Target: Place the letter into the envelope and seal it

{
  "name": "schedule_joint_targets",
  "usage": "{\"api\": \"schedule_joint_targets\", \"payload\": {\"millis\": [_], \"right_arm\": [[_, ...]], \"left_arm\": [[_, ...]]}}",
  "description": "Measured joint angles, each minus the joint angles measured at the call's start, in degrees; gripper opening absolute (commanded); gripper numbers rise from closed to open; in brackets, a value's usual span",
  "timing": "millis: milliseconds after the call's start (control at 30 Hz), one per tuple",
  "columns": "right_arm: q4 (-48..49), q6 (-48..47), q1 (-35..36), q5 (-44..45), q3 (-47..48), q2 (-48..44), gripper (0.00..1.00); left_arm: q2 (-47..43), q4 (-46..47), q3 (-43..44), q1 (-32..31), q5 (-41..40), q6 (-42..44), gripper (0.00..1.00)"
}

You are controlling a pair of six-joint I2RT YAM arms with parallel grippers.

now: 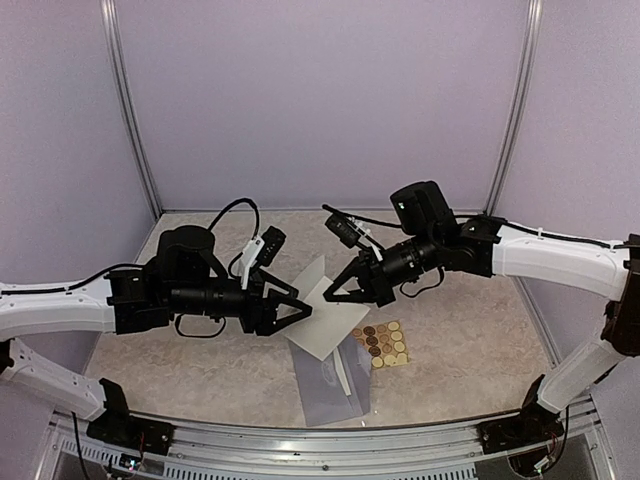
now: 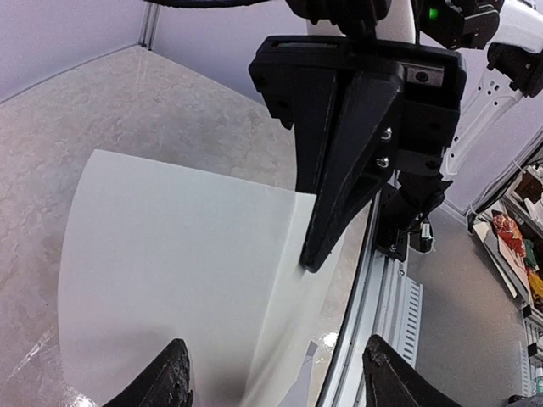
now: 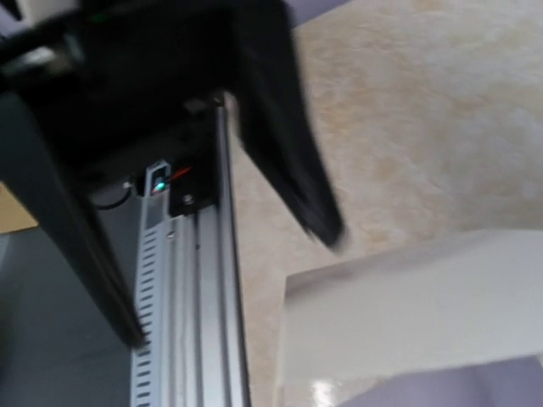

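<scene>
1. The envelope (image 1: 332, 395) lies flat on the worktop (image 1: 190, 350), near the front edge and between the two arms. It is a pale grey-purple.
2. The white letter (image 1: 322, 328) is held up in the air, and its low end covers the envelope's top part. All of it is up off the worktop.
3. The left pincer (image 1: 298, 310) is open wide. Its two fingers (image 2: 174, 383) stand one on each side of the letter's near edge, and it has hold of nothing.
4. The right pincer (image 1: 336, 293) is closed tight. Its tip touches the letter at a bend in the paper. It pinches the sheet.
5. A small tan sheet of round stickers (image 1: 383, 343) lies just beside the envelope's far right corner.
</scene>
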Motion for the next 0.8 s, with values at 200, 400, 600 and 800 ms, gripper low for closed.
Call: {"api": "schedule_joint_targets", "payload": {"millis": [200,400,600,800], "right_arm": [[-2.12,-2.45,1.66,-1.66,1.88,1.36,0.0],[-3.69,-4.0,2.1,-2.16,2.12,1.81,0.0],[-4.48,-5.03,2.14,-2.08,2.75,2.1,0.0],[-3.93,-4.17,2.21,1.18,2.71,1.97,0.47]], "left_arm": [[3.52,0.28,0.83,-1.29,1.11,0.57,0.59],[4.74,0.66,1.33,-1.6,2.45,0.81,0.4],[5.35,1.16,1.33,-1.88,4.09,1.16,0.09],[5.51,1.68,1.31,-1.88,4.7,0.94,0.0]]}}
